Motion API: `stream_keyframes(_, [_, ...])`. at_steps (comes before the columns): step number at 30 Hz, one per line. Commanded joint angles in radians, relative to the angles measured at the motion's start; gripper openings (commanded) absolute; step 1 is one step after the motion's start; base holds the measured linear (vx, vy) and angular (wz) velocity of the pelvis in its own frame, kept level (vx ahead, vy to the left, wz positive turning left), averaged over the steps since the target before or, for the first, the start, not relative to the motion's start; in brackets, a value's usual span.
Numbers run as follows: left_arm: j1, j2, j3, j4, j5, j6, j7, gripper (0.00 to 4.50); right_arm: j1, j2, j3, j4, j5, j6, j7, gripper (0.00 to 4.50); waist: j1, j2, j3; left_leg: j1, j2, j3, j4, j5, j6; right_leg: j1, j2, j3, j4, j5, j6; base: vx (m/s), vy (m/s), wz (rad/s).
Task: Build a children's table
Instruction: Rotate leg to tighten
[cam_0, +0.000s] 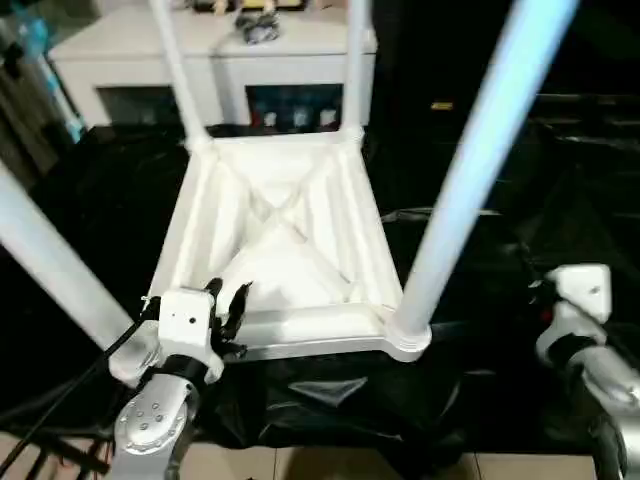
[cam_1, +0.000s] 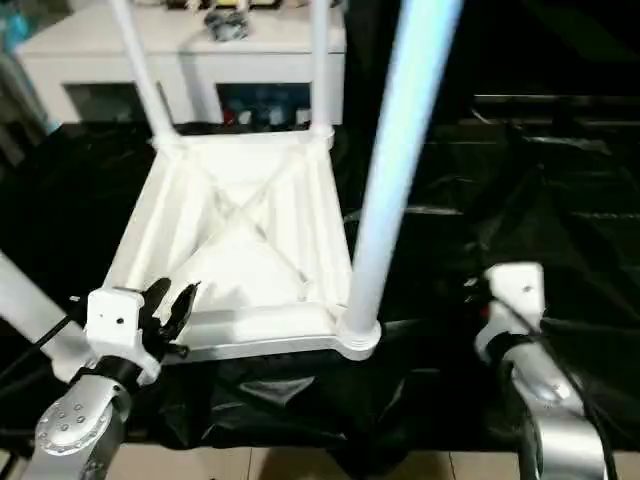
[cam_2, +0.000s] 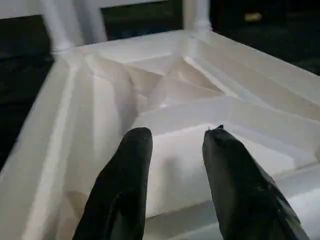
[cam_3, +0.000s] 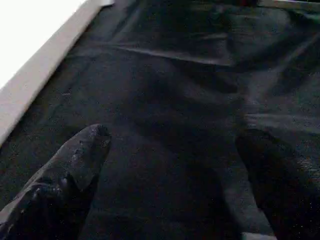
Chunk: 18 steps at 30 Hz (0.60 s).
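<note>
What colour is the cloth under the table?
Black cloth, clearest in the right wrist view.

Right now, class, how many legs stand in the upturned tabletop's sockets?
4: far left leg, far right leg, near right leg, near left leg, one at each corner of the tabletop.

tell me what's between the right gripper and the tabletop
Only bare black cloth. In the right wrist view it runs from the open right gripper to the tabletop edge, with nothing lying on it.
</note>
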Motion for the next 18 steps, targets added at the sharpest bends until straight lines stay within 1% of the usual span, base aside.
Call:
stream_keyframes(1, [0.0,0.013,0.006,-0.001,-0.059,-0.01,-0.059,2.17,-0.014,0.01,0.016,-0.022,0.022,-0.013,0.017,4.5,0.006,-0.02,-0.033,0.007,0.051,-0.04,-0.094,-0.256,0.016,0.02,-0.059,0.028,-0.087,-0.429,-0.1,0.0,0.0,0.0])
stream_keyframes(2, [0.003,0.01,0.009,-0.015,-0.107,-0.009,-0.093,2.24,-0.019,0.017,0.015,-0.016,0.031,-0.016,0.023,4.5,0.005,-0.023,-0.034,0.01,0.05,-0.037,-0.092,-0.255,0.017,0.018,-0.059,0.028,-0.088,-0.427,-0.108,0.0,0.0,0.0])
stream_keyframes(3, [0.003,0.01,0.009,-0.028,-0.155,-0.018,-0.133,2.29,-0.029,0.027,0.013,-0.004,0.042,-0.021,0.028,4.5,0.005,-0.02,-0.037,0.012,0.051,-0.036,-0.092,-0.246,0.02,0.017,-0.06,0.028,-0.085,-0.401,-0.125,0.0,0.0,0.0])
stream_keyframes(4, [-0.004,0.024,0.022,-0.031,-0.22,-0.021,-0.193,2.29,-0.041,0.044,0.024,-0.003,0.048,-0.019,0.023,4.5,0.006,-0.016,-0.04,0.013,0.054,-0.035,-0.092,-0.225,0.022,0.018,-0.058,0.027,-0.078,-0.346,-0.141,0.0,0.0,0.0])
stream_keyframes(5, [-0.004,0.024,0.022,-0.031,-0.22,-0.021,-0.193,2.4,-0.041,0.044,0.024,-0.003,0.048,-0.019,0.023,4.5,0.006,-0.014,-0.04,0.013,0.054,-0.035,-0.093,-0.216,0.021,0.018,-0.056,0.026,-0.075,-0.318,-0.15,0.0,0.0,0.0])
stream_keyframes(6, [-0.04,0.058,0.004,-0.004,-0.247,-0.004,-0.264,2.53,-0.056,0.042,0.032,-0.014,0.053,-0.004,0.027,4.5,0.003,-0.017,-0.04,0.012,0.055,-0.033,-0.094,-0.21,0.023,0.02,-0.052,0.023,-0.07,-0.268,-0.16,0.0,0.0,0.0])
stream_keyframes(7, [-0.057,0.072,-0.006,0.008,-0.249,-0.001,-0.289,2.53,-0.062,0.038,0.035,-0.02,0.055,0.002,0.032,4.5,0.006,-0.014,-0.044,0.017,0.054,-0.031,-0.092,-0.196,0.023,0.022,-0.051,0.023,-0.063,-0.227,-0.166,0.0,0.0,0.0])
stream_keyframes(8, [-0.1,0.083,-0.037,0.04,-0.265,0.021,-0.35,2.61,-0.071,0.01,0.032,-0.026,0.071,0.009,0.07,4.5,0.006,-0.014,-0.044,0.019,0.053,-0.029,-0.092,-0.189,0.026,0.021,-0.049,0.024,-0.063,-0.208,-0.169,0.0,0.0,0.0])
stream_keyframes(9, [-0.131,0.092,-0.06,0.066,-0.267,0.029,-0.387,2.65,-0.077,-0.01,0.03,-0.025,0.083,0.01,0.098,4.5,0.014,-0.013,-0.046,0.025,0.052,-0.025,-0.088,-0.171,0.033,0.021,-0.05,0.025,-0.061,-0.184,-0.173,0.0,0.0,0.0])
stream_keyframes(10, [-0.175,0.105,-0.093,0.112,-0.258,0.035,-0.438,2.85,-0.083,-0.035,0.029,-0.015,0.095,0.004,0.139,4.5,0.023,-0.019,-0.047,0.029,0.052,-0.022,-0.084,-0.139,0.042,0.022,-0.05,0.026,-0.056,-0.142,-0.179,0.0,0.0,0.0])
stream_keyframes(11, [-0.205,0.117,-0.114,0.146,-0.254,0.036,-0.476,2.95,-0.087,-0.049,0.031,-0.006,0.101,-0.002,0.165,4.5,0.025,-0.017,-0.049,0.026,0.053,-0.022,-0.083,-0.118,0.045,0.027,-0.052,0.026,-0.05,-0.12,-0.184,0.0,0.0,0.0])
stream_keyframes(12, [-0.245,0.136,-0.141,0.191,-0.239,0.045,-0.522,2.95,-0.083,-0.073,0.045,0.0,0.093,-0.01,0.198,4.5,0.027,-0.008,-0.049,0.023,0.052,-0.022,-0.082,-0.091,0.05,0.028,-0.055,0.026,-0.045,-0.087,-0.192,0.0,0.0,0.0])
stream_keyframes(13, [-0.278,0.148,-0.162,0.224,-0.233,0.059,-0.558,3.0,-0.078,-0.096,0.058,0.001,0.087,-0.014,0.226,4.5,0.029,-0.012,-0.052,0.027,0.05,-0.019,-0.077,-0.079,0.054,0.029,-0.055,0.026,-0.046,-0.073,-0.196,0.0,0.0,0.0])
stream_keyframes(14, [-0.345,0.152,-0.196,0.268,-0.251,0.115,-0.616,3.04,-0.062,-0.148,0.076,-0.015,0.092,-0.002,0.294,4.5,0.028,-0.004,-0.054,0.028,0.049,-0.019,-0.075,-0.07,0.054,0.033,-0.054,0.025,-0.043,-0.05,-0.204,0.0,0.0,0.0])
stream_keyframes(15, [-0.375,0.154,-0.22,0.284,-0.255,0.146,-0.644,3.15,-0.053,-0.172,0.077,-0.028,0.1,0.006,0.323,4.5,0.028,-0.008,-0.054,0.027,0.05,-0.018,-0.074,-0.067,0.057,0.035,-0.056,0.026,-0.041,-0.039,-0.211,0.0,0.0,0.0])
stream_keyframes(16, [-0.38,0.155,-0.225,0.288,-0.254,0.149,-0.649,3.15,-0.052,-0.176,0.076,-0.03,0.102,0.007,0.328,4.5,0.026,-0.001,-0.055,0.024,0.05,-0.02,-0.074,-0.062,0.059,0.039,-0.06,0.027,-0.037,-0.025,-0.222,0.0,0.0,0.0])
stream_keyframes(17, [-0.438,0.167,-0.291,0.337,-0.224,0.17,-0.699,3.15,-0.042,-0.226,0.07,-0.05,0.123,0.024,0.383,4.5,0.022,0.002,-0.053,0.021,0.049,-0.021,-0.073,-0.086,0.071,0.045,-0.063,0.026,-0.043,-0.035,-0.238,0.0,0.0,0.0])
stream_keyframes(18, [-0.465,0.168,-0.321,0.37,-0.207,0.161,-0.724,3.15,-0.036,-0.252,0.067,-0.062,0.13,0.031,0.403,4.5,0.021,0.007,-0.053,0.024,0.049,-0.021,-0.072,-0.098,0.076,0.044,-0.063,0.026,-0.046,-0.049,-0.242,0.0,0.0,0.0])
